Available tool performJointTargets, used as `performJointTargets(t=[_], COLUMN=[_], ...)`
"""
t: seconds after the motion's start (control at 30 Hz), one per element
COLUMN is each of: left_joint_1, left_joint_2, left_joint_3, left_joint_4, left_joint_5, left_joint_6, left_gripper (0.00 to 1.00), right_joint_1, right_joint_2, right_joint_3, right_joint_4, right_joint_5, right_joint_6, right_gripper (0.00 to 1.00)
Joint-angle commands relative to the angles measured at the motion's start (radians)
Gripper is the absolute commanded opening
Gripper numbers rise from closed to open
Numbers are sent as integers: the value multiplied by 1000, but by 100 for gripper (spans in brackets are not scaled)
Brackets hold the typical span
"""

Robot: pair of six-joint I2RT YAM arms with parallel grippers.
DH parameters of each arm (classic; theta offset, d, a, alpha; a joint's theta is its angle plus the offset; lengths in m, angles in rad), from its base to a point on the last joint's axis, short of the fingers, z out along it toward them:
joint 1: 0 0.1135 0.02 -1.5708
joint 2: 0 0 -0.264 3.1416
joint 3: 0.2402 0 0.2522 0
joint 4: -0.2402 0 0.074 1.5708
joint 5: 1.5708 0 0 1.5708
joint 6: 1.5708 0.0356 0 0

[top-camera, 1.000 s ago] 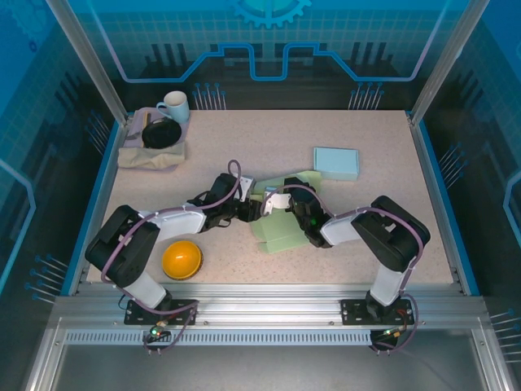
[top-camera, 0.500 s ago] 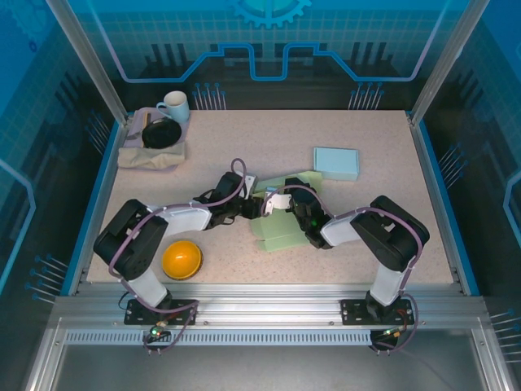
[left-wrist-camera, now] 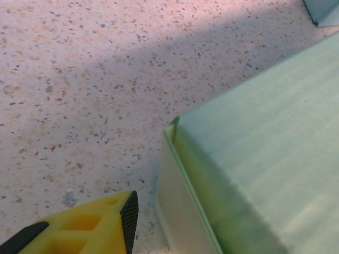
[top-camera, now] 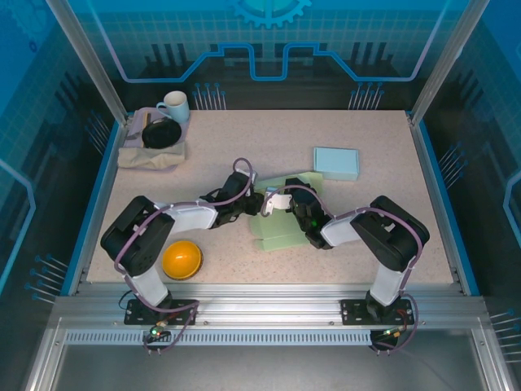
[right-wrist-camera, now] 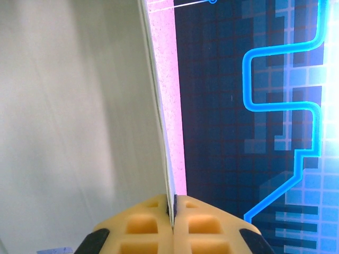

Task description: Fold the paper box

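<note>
Top external view: you see the pale green paper box (top-camera: 281, 235) near the middle of the speckled beige bench (top-camera: 374, 130), where both arms meet. The right gripper (right-wrist-camera: 173, 205) is pinched on one thin panel edge of it. The left gripper (top-camera: 249, 205) is parted. Blue patterned walls (top-camera: 269, 41) ring the bench, and an orange bowl (top-camera: 181, 259) sits toward its near-left corner.
</note>
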Motion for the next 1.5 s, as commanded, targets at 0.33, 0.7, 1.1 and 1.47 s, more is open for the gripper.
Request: performJointTargets(t=[0.33,0.7,1.1,1.47], left_joint_1=[4,-19,-16,-16], left_joint_2=[106,129,70,-118], left_joint_3=[148,166,111,-25], left_joint_4=[-410,-423,-239,-117], left_joint_5=[-521,-636,-342,-108], left_joint_6=[-275,-247,-137,-46], left_gripper=[12,9,27,53], right_joint_1=[-8,-10,-16,1], right_joint_2=[13,3,-57,-42], right_joint_3=[-7,1,42,96], right_joint_4=[-90,-96,-182,-243], right_joint_5=[55,61,39,34], right_joint_6=[47,59,152,191], right_gripper=[0,0,9,7])
